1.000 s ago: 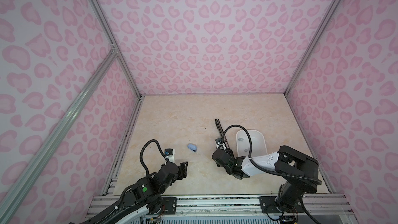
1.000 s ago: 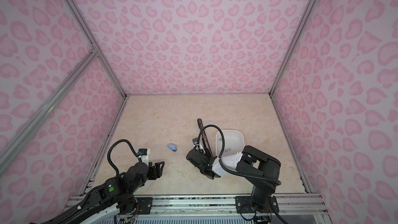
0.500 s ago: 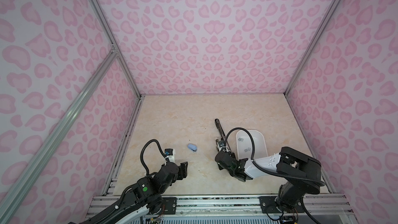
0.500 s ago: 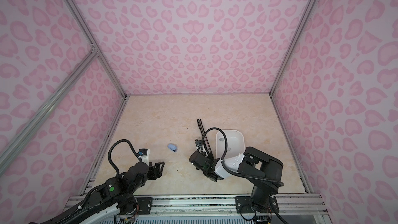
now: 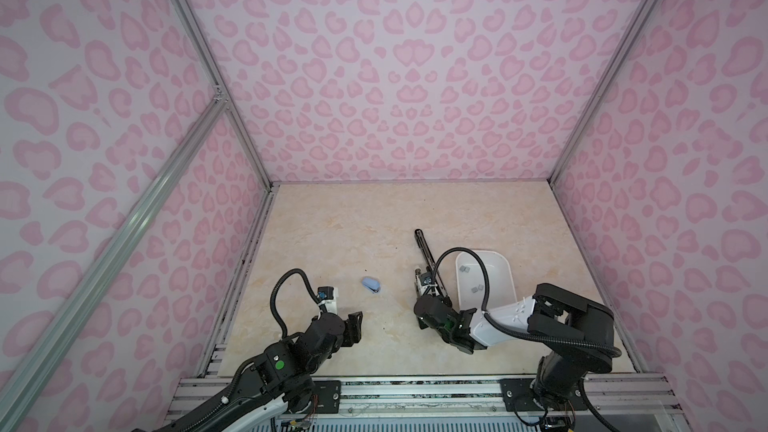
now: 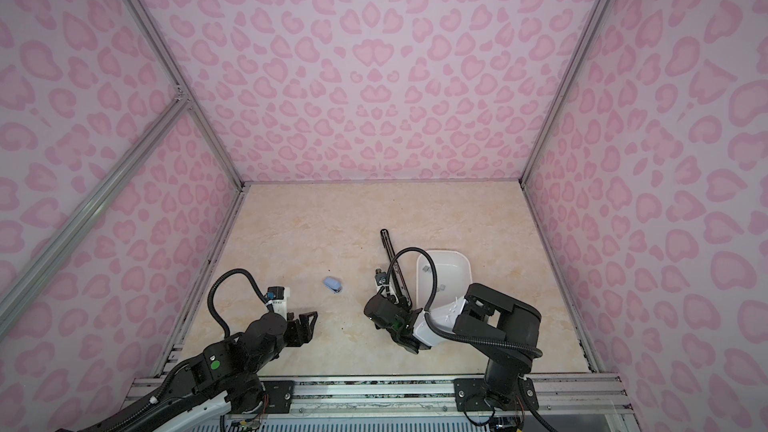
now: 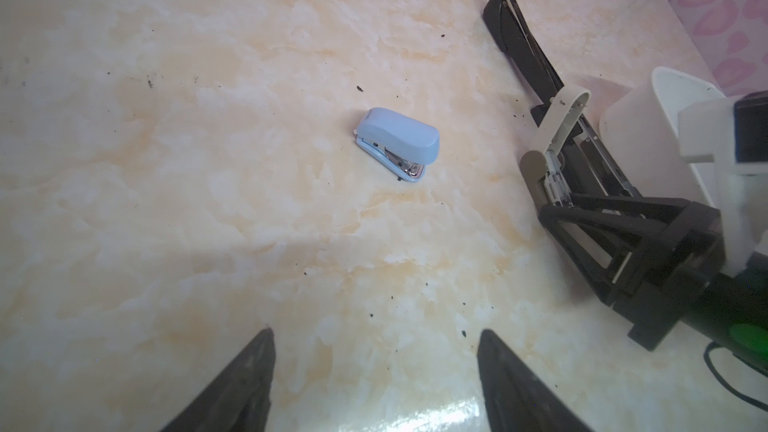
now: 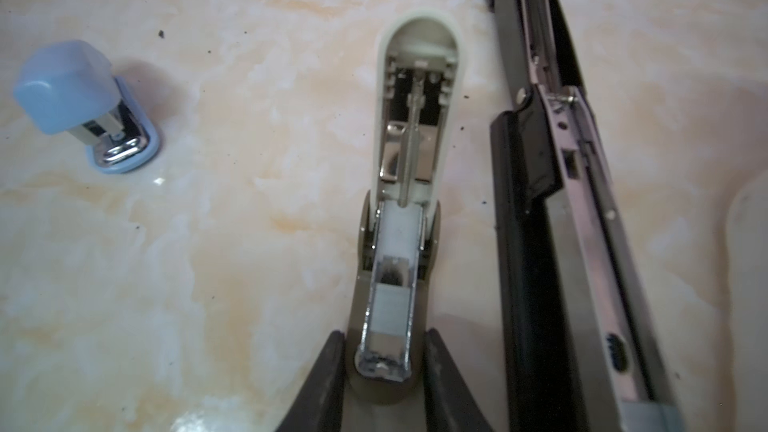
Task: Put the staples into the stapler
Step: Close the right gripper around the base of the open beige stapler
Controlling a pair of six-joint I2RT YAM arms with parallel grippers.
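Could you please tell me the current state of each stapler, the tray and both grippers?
blue stapler: shut, resting on the table.
beige stapler: lid swung open, channel exposed.
black stapler: opened out, lying on the table.
tray: upright, a few staples inside.
left gripper: open, empty, above the table.
right gripper: jaws flank the beige stapler's front; grip unclear.
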